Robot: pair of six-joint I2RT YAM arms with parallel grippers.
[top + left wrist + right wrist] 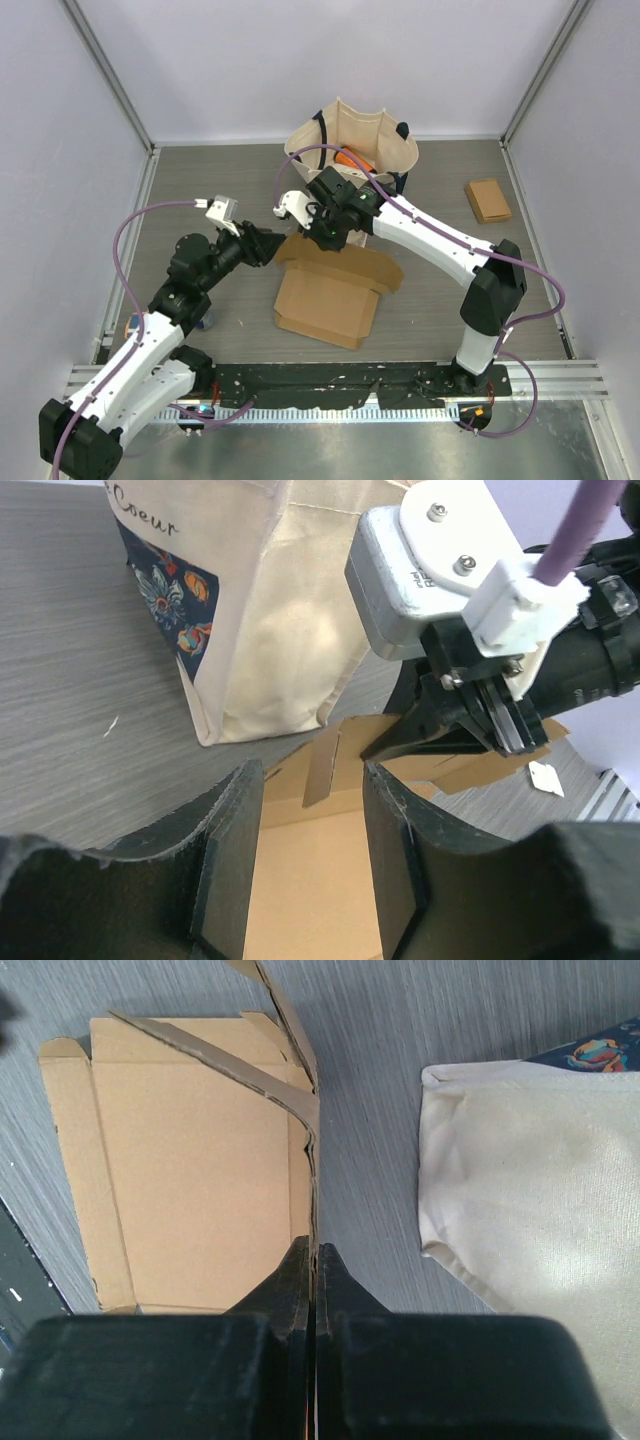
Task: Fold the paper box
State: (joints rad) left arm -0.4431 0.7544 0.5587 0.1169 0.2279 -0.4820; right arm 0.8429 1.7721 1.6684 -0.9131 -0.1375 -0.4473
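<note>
Brown cardboard box (330, 300) lay mostly flat just in front of the cream cloth bag (385, 135). Right gripper (314, 1252) pinched the lifted back panel; left gripper (310, 780) stood partly open, empty. Most folding was not yet done.

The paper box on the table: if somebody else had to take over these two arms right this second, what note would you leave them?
Right gripper: shut on the paper box, pinching the edge of the raised back panel.
Left gripper: open, holding nothing, poised at the box's far left corner.
Box: mid-table, just in front of the cloth tote bag; its base lies flat.
Done: back panel lifted.
Left: the flaps look unfolded.
</note>
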